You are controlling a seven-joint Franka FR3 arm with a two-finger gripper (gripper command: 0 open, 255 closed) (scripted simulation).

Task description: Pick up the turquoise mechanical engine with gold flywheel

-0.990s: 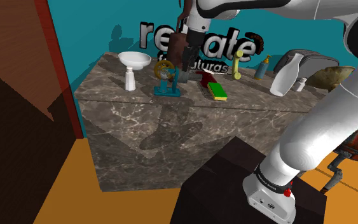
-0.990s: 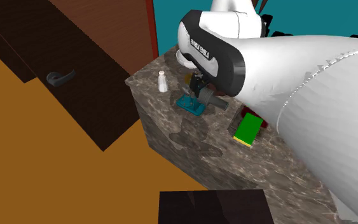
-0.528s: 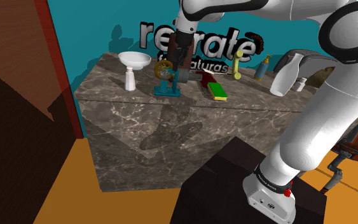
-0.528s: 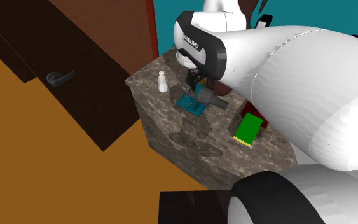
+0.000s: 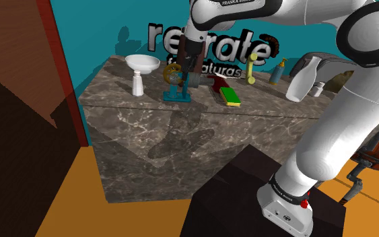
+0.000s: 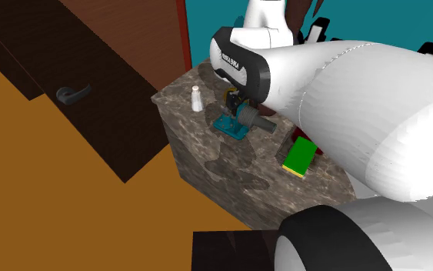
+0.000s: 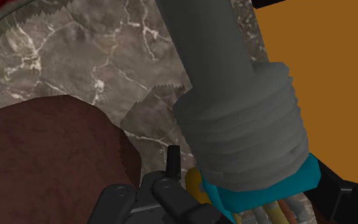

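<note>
The jaws are lowered over the turquoise engine (image 5: 178, 93) in the shoulder view, its base set on the marble counter (image 5: 181, 138). A white bowl (image 5: 144, 62) is seen well off to one side of the jaws, above a white bottle (image 5: 138, 85); what the bowl holds cannot be told. On the jaws' other side a green and yellow sponge (image 5: 231, 97) is laid, with a blue bottle (image 5: 279, 71) farther off.

In the second exterior view the engine (image 6: 232, 125) is found just beneath the jaws, between the white bottle (image 6: 197, 98) and the sponge (image 6: 301, 157).

In the wrist view the jaws are parted, and the engine's grey cylinder (image 7: 247, 121) is framed between them, unclasped. A dark red object (image 7: 50, 165) is seen beside them.
</note>
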